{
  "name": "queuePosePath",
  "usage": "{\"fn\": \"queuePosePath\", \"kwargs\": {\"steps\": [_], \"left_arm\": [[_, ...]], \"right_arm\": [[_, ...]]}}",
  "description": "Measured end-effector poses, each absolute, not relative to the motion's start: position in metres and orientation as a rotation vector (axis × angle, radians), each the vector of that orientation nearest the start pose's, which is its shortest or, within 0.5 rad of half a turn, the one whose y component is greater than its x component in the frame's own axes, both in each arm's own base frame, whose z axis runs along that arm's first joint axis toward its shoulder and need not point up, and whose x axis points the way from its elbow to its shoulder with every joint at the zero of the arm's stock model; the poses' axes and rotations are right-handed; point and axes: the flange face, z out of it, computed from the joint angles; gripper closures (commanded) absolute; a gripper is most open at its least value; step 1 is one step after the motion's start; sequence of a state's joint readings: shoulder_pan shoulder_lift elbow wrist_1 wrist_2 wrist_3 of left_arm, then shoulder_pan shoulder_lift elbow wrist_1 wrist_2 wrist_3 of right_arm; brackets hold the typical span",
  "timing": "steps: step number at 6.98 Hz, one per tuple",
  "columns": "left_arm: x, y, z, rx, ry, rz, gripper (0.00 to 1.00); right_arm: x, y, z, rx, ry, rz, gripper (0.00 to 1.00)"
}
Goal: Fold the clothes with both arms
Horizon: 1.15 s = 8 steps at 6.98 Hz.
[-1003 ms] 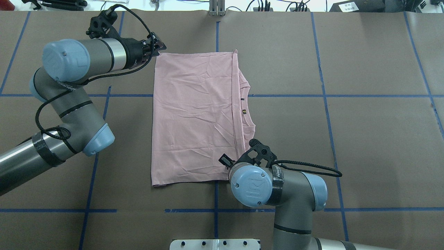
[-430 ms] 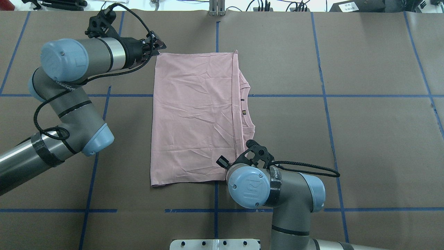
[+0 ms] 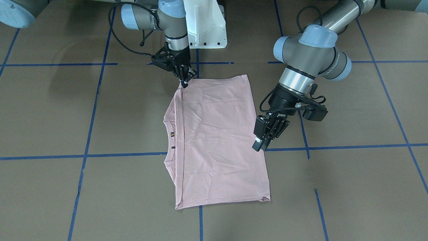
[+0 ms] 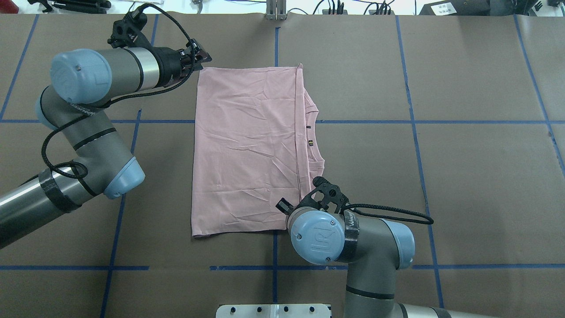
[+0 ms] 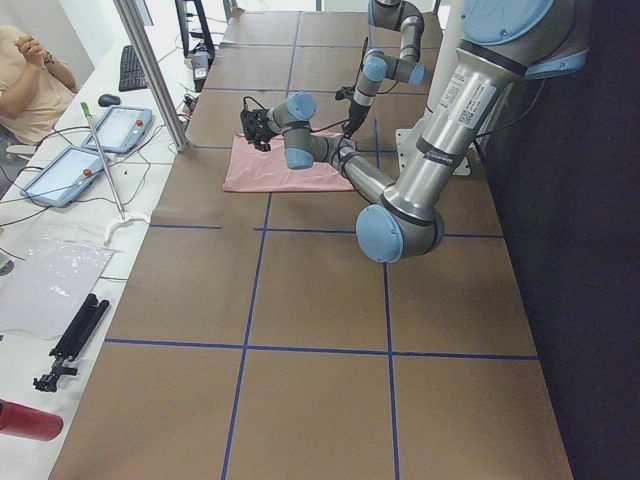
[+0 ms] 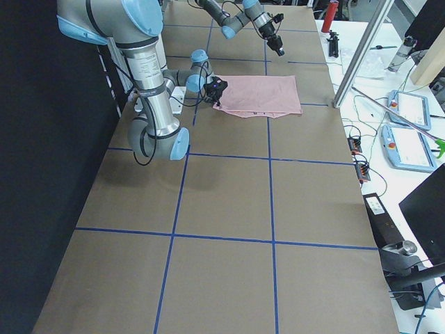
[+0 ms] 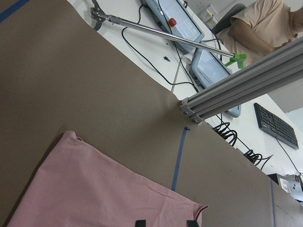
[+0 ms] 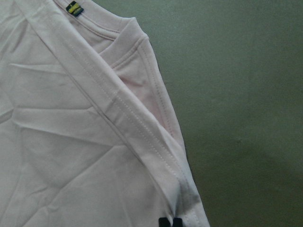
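The T-shirt lies folded once; you likely have more folds to do. Your right claw pinches its hem corner, while the left claw hangs apart.

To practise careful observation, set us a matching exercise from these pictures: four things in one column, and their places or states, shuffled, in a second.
Things:
1. left hand
2. right hand
3. T-shirt
4. collar label

States:
A. lying folded on the table
B. shut on a shirt corner
C. yellow and dark
D. open, holding nothing

Pairs: 1-D, 2-B, 3-A, 4-C.
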<state>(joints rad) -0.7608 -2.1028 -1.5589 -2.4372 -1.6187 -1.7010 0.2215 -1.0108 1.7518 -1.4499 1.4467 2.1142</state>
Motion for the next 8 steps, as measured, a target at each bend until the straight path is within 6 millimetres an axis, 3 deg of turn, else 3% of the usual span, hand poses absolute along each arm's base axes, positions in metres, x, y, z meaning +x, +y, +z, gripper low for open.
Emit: {"fn": "queuePosePath", "kwargs": {"steps": [2,5,6,8], "left_arm": [[0.386,-0.543,0.259,0.399,1.374,-0.703,0.6],[0.381,-0.513,0.292,0.304,1.345,-0.689,0.54],[0.389,-0.482,0.298,0.246,1.333,-0.677,0.5],[0.408,-0.398,0.291,0.103,1.205,-0.634,0.38]], "right_arm": [[-0.596,-0.287,0.234,-0.027,-0.929,0.772,1.0],[-0.572,-0.282,0.228,-0.031,-0.96,0.776,1.0],[-0.573,-0.275,0.229,-0.035,-0.96,0.77,1.0],[-0.575,-0.265,0.231,-0.043,-0.958,0.757,1.0]]}}
